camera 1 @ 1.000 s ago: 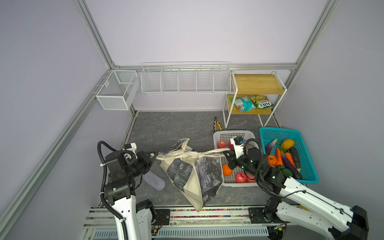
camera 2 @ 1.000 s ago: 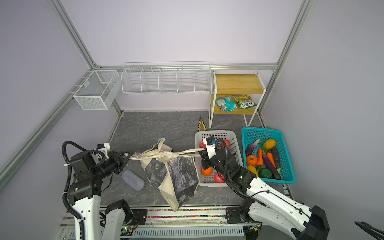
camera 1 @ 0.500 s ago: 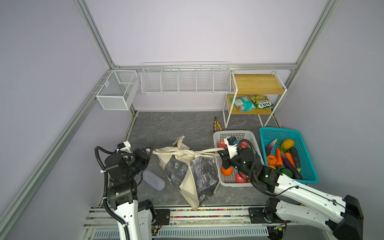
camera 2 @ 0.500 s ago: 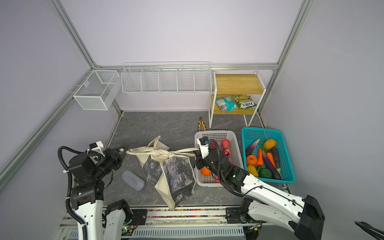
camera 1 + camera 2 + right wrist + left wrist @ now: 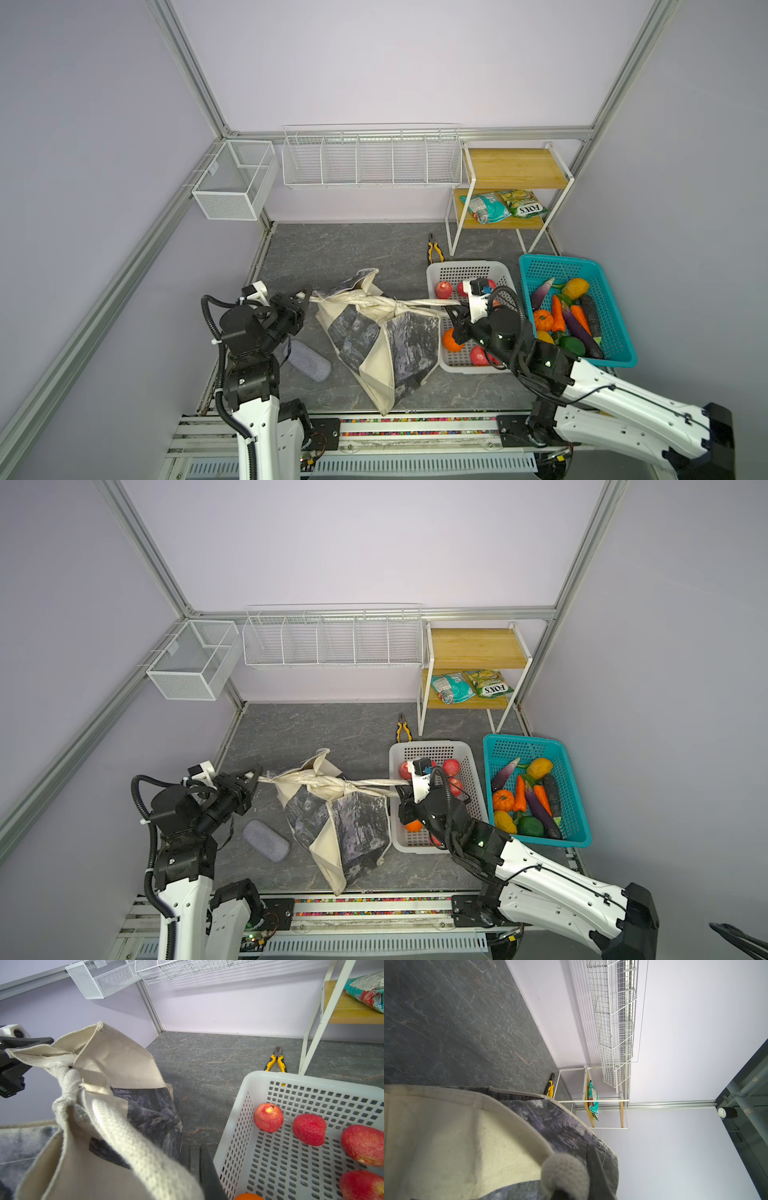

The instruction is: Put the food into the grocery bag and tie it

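We see the grocery bag point(image 5: 374, 336) point(image 5: 332, 825) standing slumped at the centre of the grey tabletop point(image 5: 353, 249). Its cream strap handles point(image 5: 424, 302) point(image 5: 370, 782) are drawn out sideways and twisted into a knot point(image 5: 397, 308) point(image 5: 347, 787) point(image 5: 68, 1084) over the mouth. We cannot tell what lies inside.

At the bag's 9 o'clock the left tool point(image 5: 305, 297) point(image 5: 253, 776) is clenched on a strap end. At its 3 o'clock the right tool point(image 5: 451, 309) point(image 5: 401, 791) is clenched on the other strap, which the right wrist view shows running back toward the camera.

Just past the right tool is a white basket point(image 5: 465, 266) holding red fruits point(image 5: 444, 289) point(image 5: 268, 1117) and an orange one point(image 5: 451, 338). A teal basket point(image 5: 557, 262) of mixed toy vegetables sits beside it, farther toward 3 o'clock.

At the bag's 1 o'clock stands a wooden shelf point(image 5: 515, 168). On its lower board lie a teal packet point(image 5: 484, 208) point(image 5: 592, 1098), its print too small to read, and a yellow-green packet point(image 5: 521, 203) point(image 5: 488, 683) marked "FOX'S", upside down in both top views.

Yellow-handled pliers point(image 5: 434, 249) point(image 5: 275, 1061) lie by the shelf's leg. A grey case point(image 5: 307, 365) lies at the bag's 8 o'clock.
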`<state>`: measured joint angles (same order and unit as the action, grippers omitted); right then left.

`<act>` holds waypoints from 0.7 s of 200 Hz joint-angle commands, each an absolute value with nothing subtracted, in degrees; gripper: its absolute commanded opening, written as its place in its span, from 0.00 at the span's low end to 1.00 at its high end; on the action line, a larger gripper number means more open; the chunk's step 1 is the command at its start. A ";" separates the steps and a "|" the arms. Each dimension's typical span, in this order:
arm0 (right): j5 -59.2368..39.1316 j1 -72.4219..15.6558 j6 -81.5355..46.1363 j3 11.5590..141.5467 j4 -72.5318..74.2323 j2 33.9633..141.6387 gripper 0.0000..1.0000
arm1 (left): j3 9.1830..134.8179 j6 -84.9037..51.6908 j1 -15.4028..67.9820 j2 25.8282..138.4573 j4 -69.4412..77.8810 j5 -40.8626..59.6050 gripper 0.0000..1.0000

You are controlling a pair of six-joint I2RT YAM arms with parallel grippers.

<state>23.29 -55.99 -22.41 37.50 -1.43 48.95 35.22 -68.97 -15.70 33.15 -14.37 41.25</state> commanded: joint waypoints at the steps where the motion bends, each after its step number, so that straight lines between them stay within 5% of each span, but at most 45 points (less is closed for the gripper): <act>1: 43.04 -51.68 -23.94 35.77 -8.91 45.84 0.07 | 36.99 -69.00 -19.96 35.65 -3.57 20.62 0.00; 56: 23.63 -53.74 -17.75 35.98 8.08 54.42 0.07 | 36.30 -67.41 -19.80 34.51 -4.49 25.08 0.00; 140: 25.12 -60.52 -14.13 36.20 13.17 56.45 0.07 | 46.85 -62.67 -1.77 48.61 -1.85 17.98 0.00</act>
<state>21.61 -59.94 -15.62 36.86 11.57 57.41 44.36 -65.30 -3.49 47.64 -6.37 24.99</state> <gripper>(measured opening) 0.099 0.078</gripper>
